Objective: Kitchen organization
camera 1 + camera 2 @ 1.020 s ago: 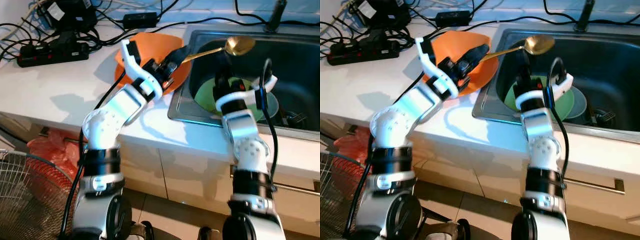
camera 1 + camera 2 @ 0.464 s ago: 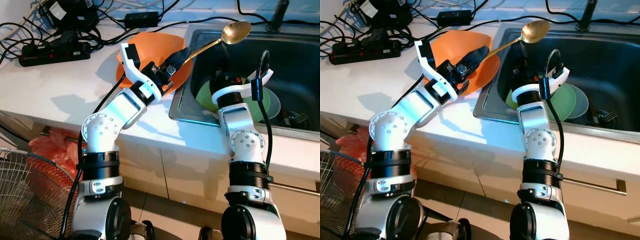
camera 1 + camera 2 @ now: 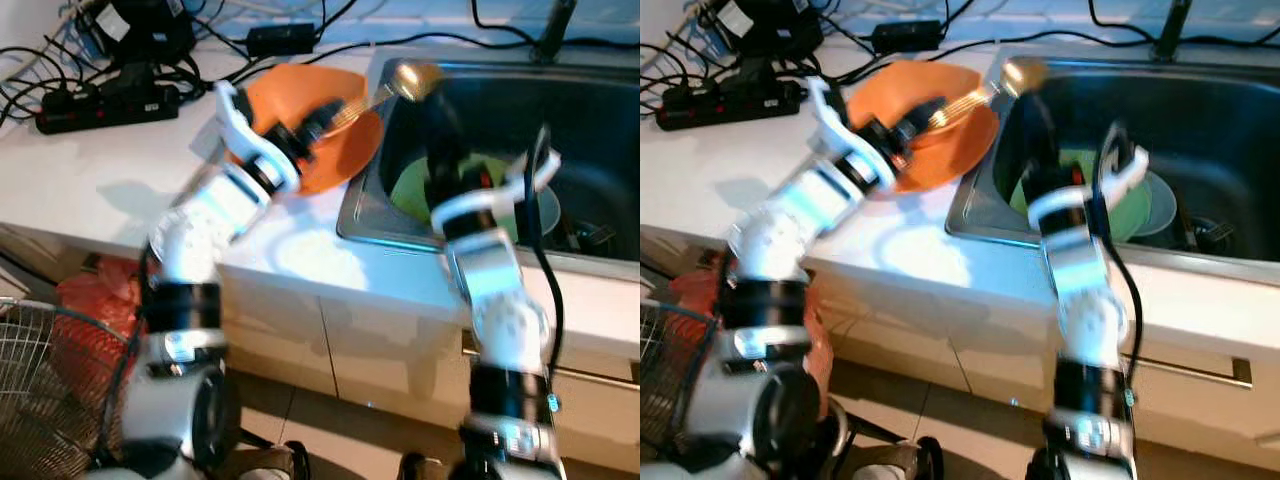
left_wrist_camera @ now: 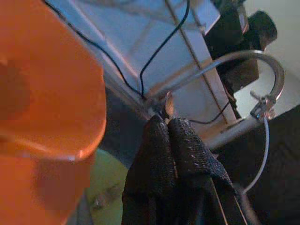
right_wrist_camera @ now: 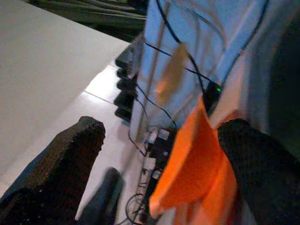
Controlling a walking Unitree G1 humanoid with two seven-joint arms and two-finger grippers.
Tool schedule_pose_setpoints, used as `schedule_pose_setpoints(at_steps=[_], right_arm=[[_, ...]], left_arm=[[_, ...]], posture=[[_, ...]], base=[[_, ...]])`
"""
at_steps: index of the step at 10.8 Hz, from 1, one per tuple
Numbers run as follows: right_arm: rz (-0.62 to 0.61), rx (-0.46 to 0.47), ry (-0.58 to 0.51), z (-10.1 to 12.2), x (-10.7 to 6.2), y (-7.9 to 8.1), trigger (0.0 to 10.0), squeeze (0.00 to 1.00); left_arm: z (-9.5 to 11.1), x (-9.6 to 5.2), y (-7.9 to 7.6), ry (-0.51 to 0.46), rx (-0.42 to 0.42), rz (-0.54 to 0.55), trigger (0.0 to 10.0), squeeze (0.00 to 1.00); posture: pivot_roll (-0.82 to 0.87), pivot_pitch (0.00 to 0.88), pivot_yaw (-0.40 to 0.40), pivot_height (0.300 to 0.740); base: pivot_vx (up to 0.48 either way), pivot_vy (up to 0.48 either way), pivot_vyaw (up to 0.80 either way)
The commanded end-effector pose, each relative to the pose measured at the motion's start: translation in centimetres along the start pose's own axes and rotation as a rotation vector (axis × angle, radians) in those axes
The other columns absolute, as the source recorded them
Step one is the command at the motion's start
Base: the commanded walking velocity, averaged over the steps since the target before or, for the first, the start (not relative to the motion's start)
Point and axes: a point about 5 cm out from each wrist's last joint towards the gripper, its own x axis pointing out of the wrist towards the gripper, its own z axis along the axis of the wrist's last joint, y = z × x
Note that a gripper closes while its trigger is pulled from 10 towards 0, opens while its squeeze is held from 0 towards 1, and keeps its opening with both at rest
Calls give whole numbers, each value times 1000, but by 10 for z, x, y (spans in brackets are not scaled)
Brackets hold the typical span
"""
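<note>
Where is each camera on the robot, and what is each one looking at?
Left eye view: on the head, looking down at both silver arms, the orange bowl and sink.
Right eye view: beside it, same scene; left gripper holds the gold spoon.
Left wrist view: along the shut black fingers, toward the bowl and faucet.
Right wrist view: between the open fingers, toward the bowl.
All views share the orange bowl.
</note>
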Motion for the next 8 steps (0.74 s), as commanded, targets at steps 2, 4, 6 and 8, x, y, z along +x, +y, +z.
schedule_pose_setpoints(at_steps=[2,4,6,8], right_arm=[[34,30,5,-6,-1,14,10000,0],[48,49,7,-9,4,19,10000,0],[62,69,18,-14,10,24,10000,0],[67,83,23,-18,16,26,10000,0]], left_arm=[[-1,2,-2,0,6,-14,0,0],[-11,4,-7,39,-18,-49,0,0],[-21,6,-10,72,-33,-67,0,0],[-32,7,-18,107,-53,-102,0,0]], posture=[[6,157,161,740],[11,159,165,740],[12,160,165,740],[14,163,164,740]], base=[[0,0,0],[0,0,0],[0,0,0],[0,0,0]])
